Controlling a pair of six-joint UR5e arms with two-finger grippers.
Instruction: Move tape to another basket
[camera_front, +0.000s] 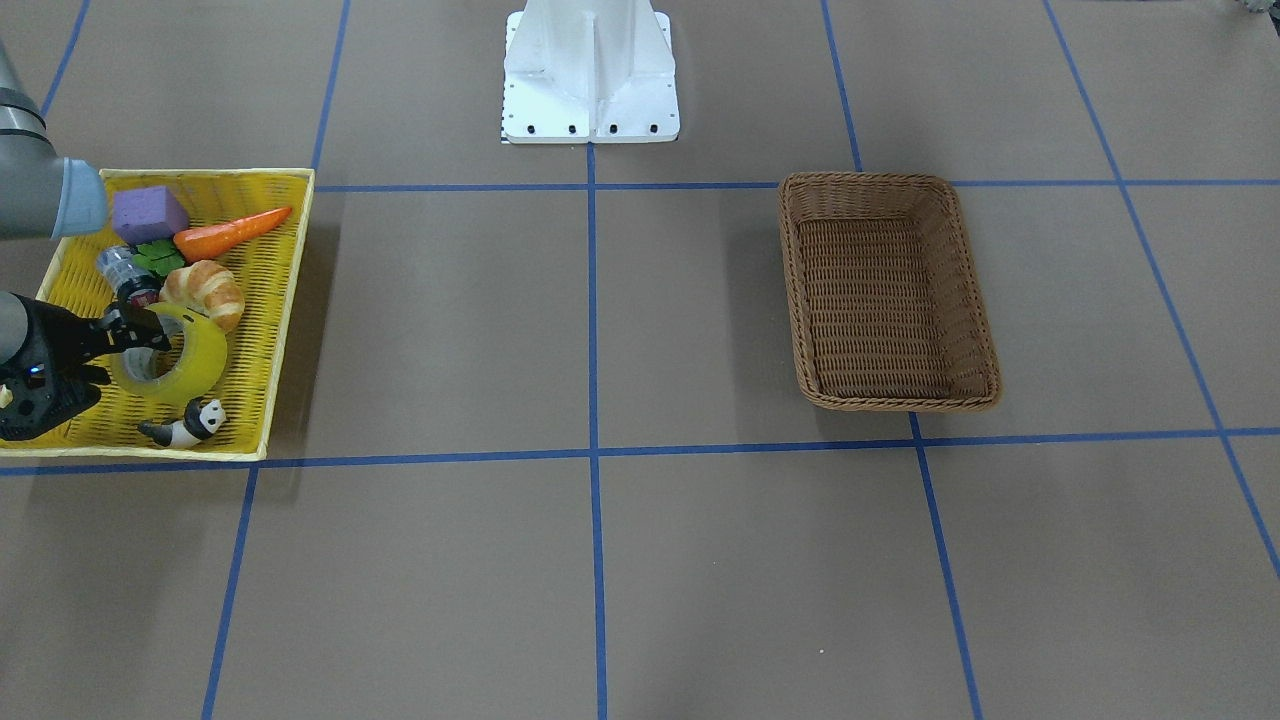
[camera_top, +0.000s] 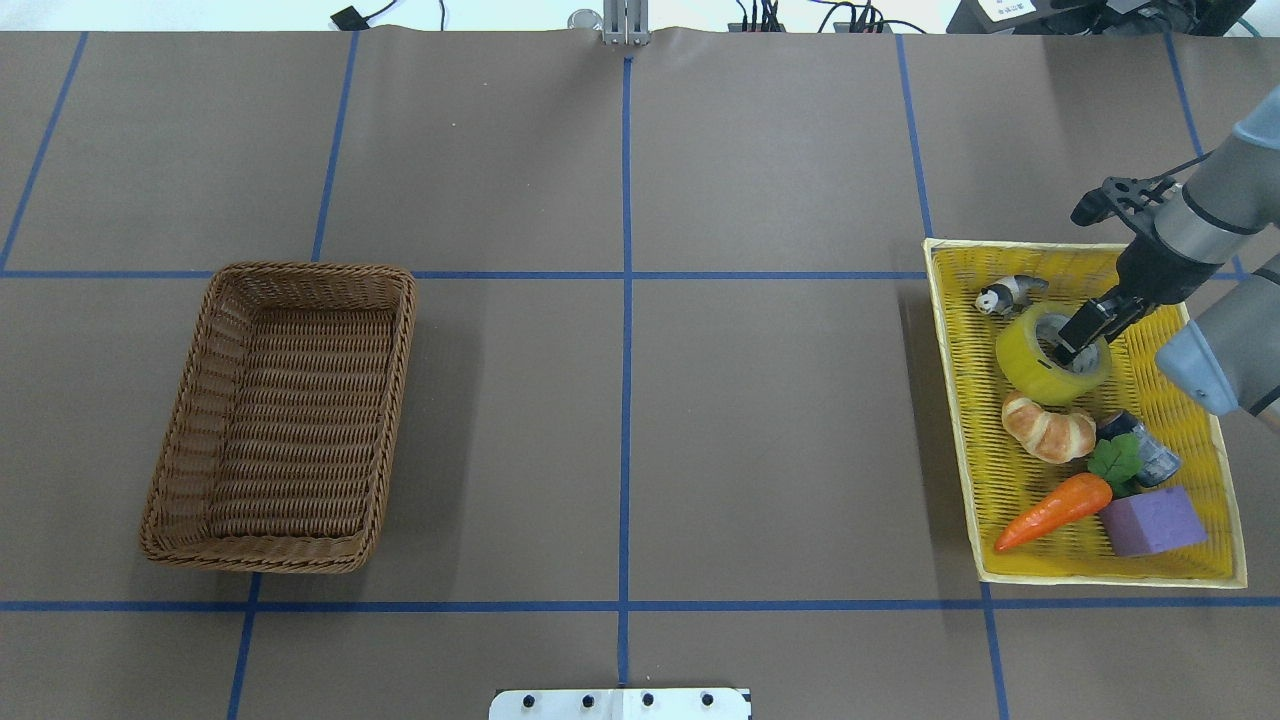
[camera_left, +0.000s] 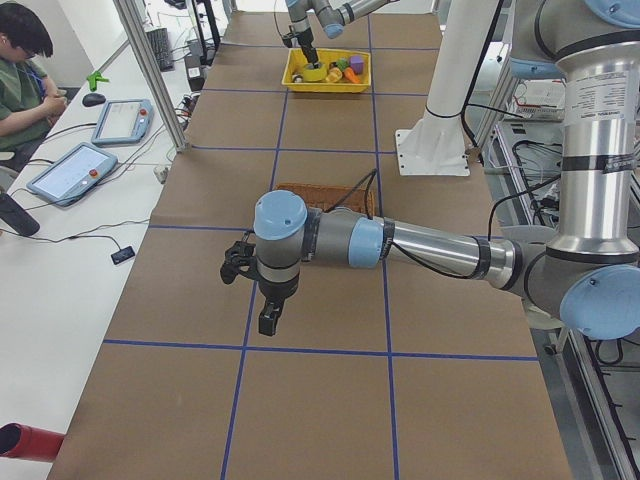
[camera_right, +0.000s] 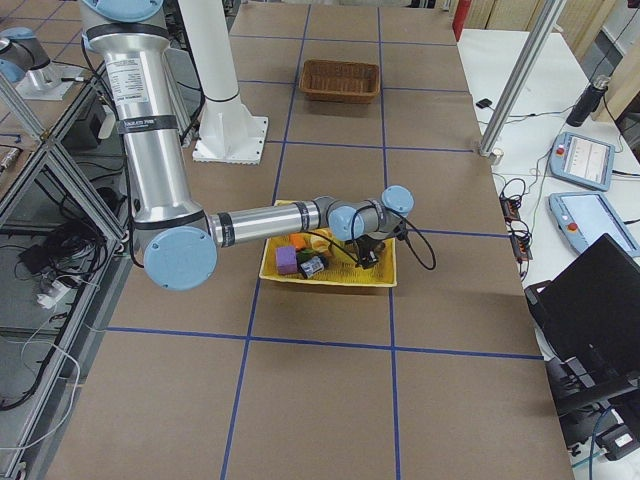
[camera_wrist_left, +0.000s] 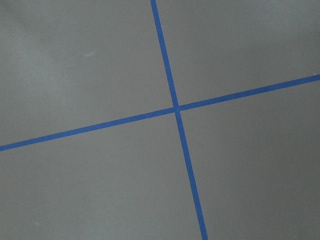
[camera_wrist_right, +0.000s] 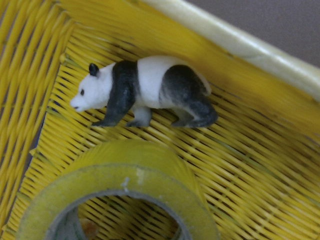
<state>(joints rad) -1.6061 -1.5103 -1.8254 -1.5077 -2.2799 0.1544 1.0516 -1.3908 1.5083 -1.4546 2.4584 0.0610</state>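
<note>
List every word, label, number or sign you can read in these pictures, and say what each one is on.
No text can be read in any view.
Red label on the small silver-black cylinder: too small and blurred to read.
Screens of the teach pendants: too small to read.
White card at the overhead view's top edge: print too small to read.
Tape: no print shows on it.

One tape (camera_top: 1025, 362) roll. One brown wicker basket (camera_top: 190, 425). One yellow woven tray (camera_top: 962, 420), six items inside: tape plus one croissant (camera_top: 1048, 430), one carrot (camera_top: 1055, 510), one purple block (camera_top: 1152, 521), one panda figurine (camera_top: 1008, 294), one small red-labelled cylinder (camera_top: 1148, 452). Two robot arms: left arm (camera_left: 430, 245), right arm (camera_right: 270, 218). One white mounting base (camera_front: 590, 70).
</note>
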